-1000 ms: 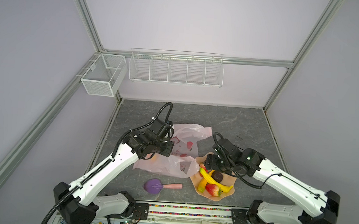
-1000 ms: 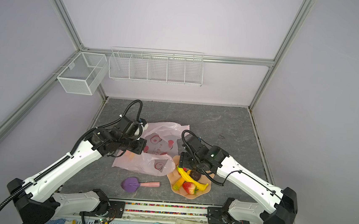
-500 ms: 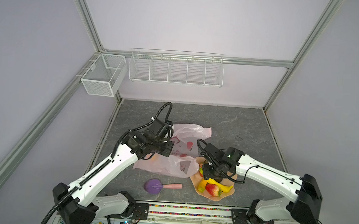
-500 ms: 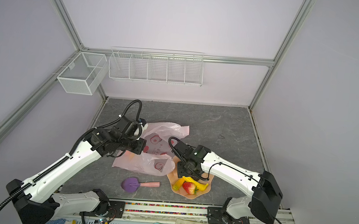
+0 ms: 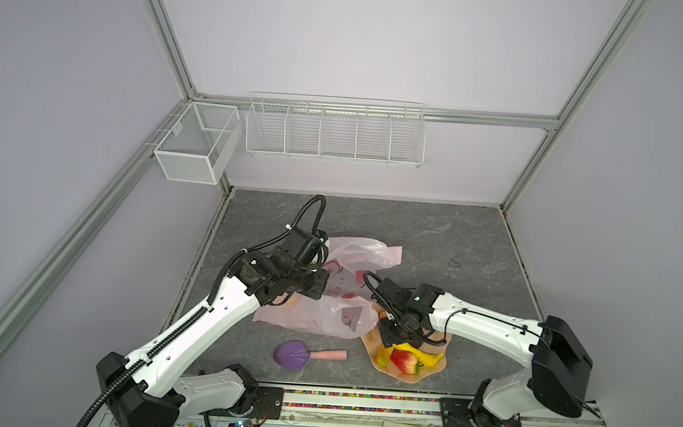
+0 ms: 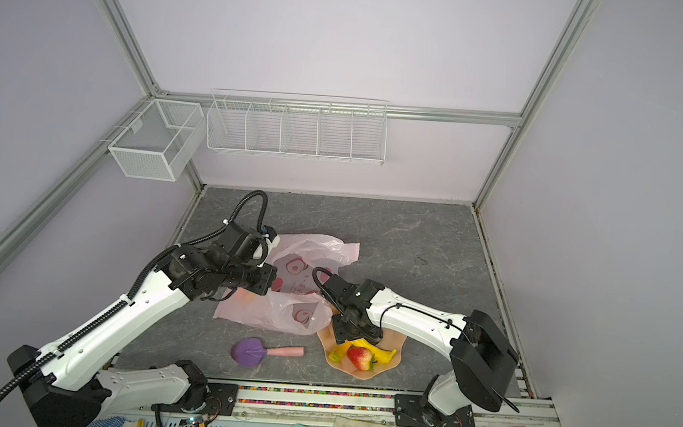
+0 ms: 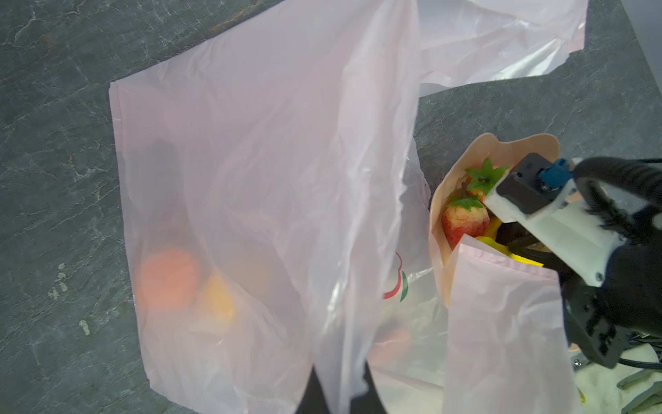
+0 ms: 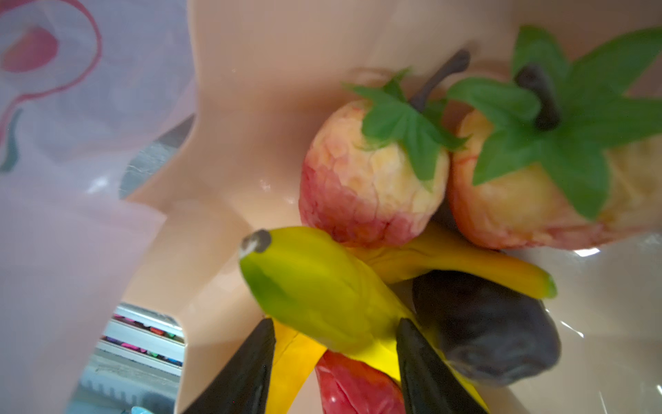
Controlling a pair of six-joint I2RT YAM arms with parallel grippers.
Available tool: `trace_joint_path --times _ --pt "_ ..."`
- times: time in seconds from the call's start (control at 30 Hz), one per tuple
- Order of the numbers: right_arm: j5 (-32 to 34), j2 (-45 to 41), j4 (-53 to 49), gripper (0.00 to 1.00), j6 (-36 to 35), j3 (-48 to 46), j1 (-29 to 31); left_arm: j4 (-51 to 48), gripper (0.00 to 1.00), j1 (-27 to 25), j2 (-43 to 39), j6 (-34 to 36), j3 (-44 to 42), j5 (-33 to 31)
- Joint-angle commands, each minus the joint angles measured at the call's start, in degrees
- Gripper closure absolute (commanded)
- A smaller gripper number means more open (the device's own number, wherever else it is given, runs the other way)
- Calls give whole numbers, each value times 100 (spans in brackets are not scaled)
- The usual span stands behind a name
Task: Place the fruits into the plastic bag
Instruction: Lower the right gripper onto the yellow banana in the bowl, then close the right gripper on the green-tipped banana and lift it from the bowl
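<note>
The pale pink plastic bag lies crumpled left of the peach bowl. My left gripper is shut on a fold of the bag and holds it up. A round orange and a yellow-orange piece show through the film. My right gripper is down in the bowl, closing on a yellow-green banana. Two strawberries, a second banana and a dark piece lie beside it.
A purple scoop with a pink handle lies on the grey table in front of the bag. White wire baskets hang on the back wall. Gloves and tools sit along the front rail.
The right gripper has swung left and down into the bowl, and its jaws have narrowed around the banana. The left arm and the bag have not moved.
</note>
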Motion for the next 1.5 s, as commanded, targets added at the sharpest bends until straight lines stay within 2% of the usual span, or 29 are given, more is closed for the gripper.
trace_joint_path --times 0.0,0.33,0.6,0.97,1.47 --pt "80 130 65 43 -220 -31 28 -95 100 6 -95 23 -46 -50" --pt "262 276 65 46 -387 11 28 -97 100 6 -104 24 -54 -54" --pt "444 451 -22 53 -508 98 27 -75 100 6 -76 25 -48 -60" --pt "727 213 -515 72 -622 570 30 -49 100 6 -60 50 -71 -52" --pt "1312 -367 -1530 75 -404 1050 3 0 100 6 -10 94 -54 15"
